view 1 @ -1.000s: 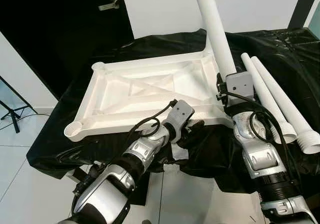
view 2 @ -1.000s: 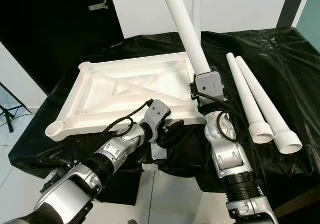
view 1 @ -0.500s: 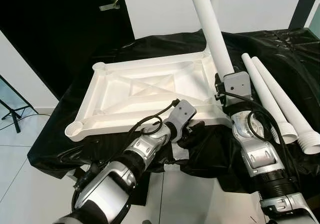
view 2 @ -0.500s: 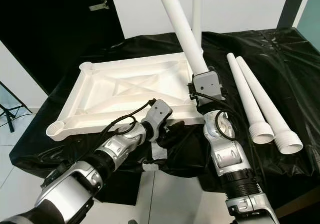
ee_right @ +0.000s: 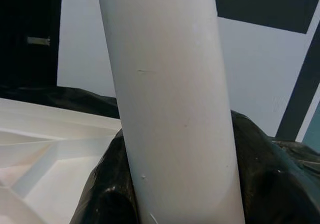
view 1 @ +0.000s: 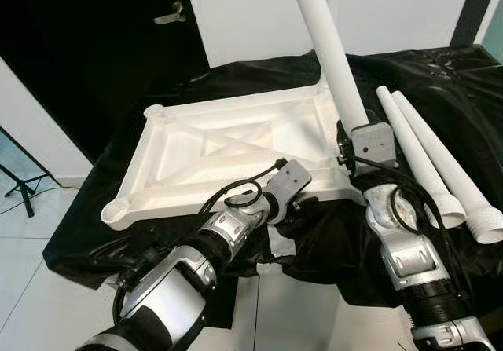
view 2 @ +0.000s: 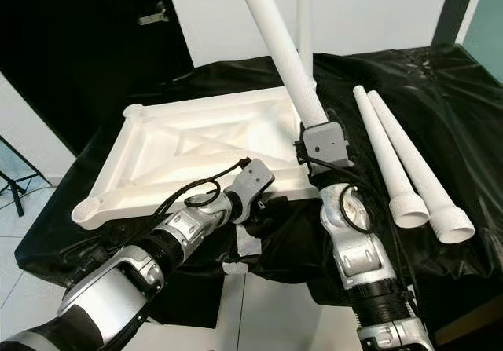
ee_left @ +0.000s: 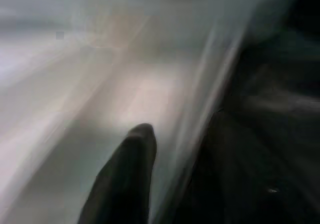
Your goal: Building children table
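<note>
While my right hand (view 2: 314,123) is clamping the light, stiff, slippery leg (view 2: 275,41) low down, my left hand (view 1: 302,202), fingers hidden, is steadying the tabletop (view 1: 212,151).

black door (view 1: 94,45) with handle (view 1: 171,15), white wall (view 1: 251,13), pale tiled floor (view 1: 31,288).

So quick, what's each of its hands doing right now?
Left gripper: at the near edge of the upturned tabletop; jaws cannot be told.
Right gripper: closed on the tilted white table leg.
</note>
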Robot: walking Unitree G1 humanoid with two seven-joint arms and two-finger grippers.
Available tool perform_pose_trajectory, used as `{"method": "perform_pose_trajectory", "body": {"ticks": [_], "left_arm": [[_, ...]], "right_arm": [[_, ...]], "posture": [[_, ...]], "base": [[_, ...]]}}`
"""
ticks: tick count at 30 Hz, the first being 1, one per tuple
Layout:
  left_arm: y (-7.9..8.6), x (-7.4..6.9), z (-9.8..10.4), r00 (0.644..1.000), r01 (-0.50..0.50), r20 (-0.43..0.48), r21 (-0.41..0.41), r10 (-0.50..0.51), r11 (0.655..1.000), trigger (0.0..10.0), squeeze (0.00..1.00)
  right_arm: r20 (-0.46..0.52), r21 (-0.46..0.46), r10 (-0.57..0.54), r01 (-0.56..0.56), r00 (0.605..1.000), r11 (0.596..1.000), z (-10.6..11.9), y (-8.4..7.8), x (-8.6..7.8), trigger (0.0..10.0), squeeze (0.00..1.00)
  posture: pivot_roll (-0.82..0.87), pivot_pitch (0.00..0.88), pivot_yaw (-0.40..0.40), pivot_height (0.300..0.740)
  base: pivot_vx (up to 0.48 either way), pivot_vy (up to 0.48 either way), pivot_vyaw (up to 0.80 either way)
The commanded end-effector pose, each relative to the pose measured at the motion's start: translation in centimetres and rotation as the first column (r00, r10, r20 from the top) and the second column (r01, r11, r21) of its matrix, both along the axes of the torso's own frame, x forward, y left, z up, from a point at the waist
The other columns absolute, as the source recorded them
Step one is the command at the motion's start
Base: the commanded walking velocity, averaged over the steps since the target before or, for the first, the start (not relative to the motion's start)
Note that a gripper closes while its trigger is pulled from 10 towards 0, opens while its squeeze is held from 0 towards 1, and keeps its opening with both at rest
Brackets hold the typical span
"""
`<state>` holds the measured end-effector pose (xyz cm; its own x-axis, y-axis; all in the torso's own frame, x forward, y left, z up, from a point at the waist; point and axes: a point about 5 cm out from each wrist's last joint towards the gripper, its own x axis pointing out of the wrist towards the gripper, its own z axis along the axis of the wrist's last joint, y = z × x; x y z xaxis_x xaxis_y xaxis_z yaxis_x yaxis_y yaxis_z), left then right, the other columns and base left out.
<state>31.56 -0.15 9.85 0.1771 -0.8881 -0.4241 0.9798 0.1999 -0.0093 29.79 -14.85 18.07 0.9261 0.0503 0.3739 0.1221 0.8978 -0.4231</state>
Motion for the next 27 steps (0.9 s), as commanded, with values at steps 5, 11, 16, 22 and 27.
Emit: {"method": "perform_pose_trajectory", "body": {"ticks": [5, 11, 16, 22, 27], "left_arm": [[0.1, -3.9, -2.3, 0.865, 0.406, -0.304, -0.048, -0.400, 0.913, 3.1, 0.00], [0.1, -4.1, -2.2, 0.854, 0.429, -0.299, -0.059, -0.426, 0.901, 10.0, 0.00], [-0.1, -3.9, -2.2, 0.876, 0.401, -0.273, -0.048, -0.398, 0.915, 10.0, 0.00], [0.0, -3.5, -2.1, 0.890, 0.364, -0.269, -0.065, -0.368, 0.929, 10.0, 0.00], [0.4, -3.3, -2.2, 0.894, 0.330, -0.286, -0.098, -0.344, 0.939, 10.0, 0.00]], "right_arm": [[-0.056, -0.004, -0.043, 0.043, 0.997, 0.999, -1.9, -1.2, -0.6, 10.0, 0.00], [-0.053, -0.004, -0.050, 0.050, 0.997, 0.999, -2.1, -1.5, -0.7, 10.0, 0.00], [-0.043, -0.006, -0.019, 0.019, 0.999, 1.000, -2.1, -1.0, -1.0, 10.0, 0.00], [-0.025, 0.007, 0.003, -0.003, 1.000, 1.000, -2.7, -0.9, -2.7, 10.0, 0.00], [-0.032, 0.055, -0.008, 0.010, 0.999, 0.998, -3.8, -1.3, -5.0, 10.0, 0.00]], "posture": [[-0.21, 0.000, 0.155, 0.740], [-0.21, 0.000, 0.156, 0.740], [-0.21, 0.000, 0.149, 0.740], [-0.21, 0.000, 0.146, 0.740], [-0.23, 0.004, 0.149, 0.740]], "base": [[0.000, 0.000, 0.00], [0.000, 0.000, 0.00], [0.000, 0.000, 0.00], [0.000, 0.000, 0.00], [0.000, 0.000, 0.00]]}}
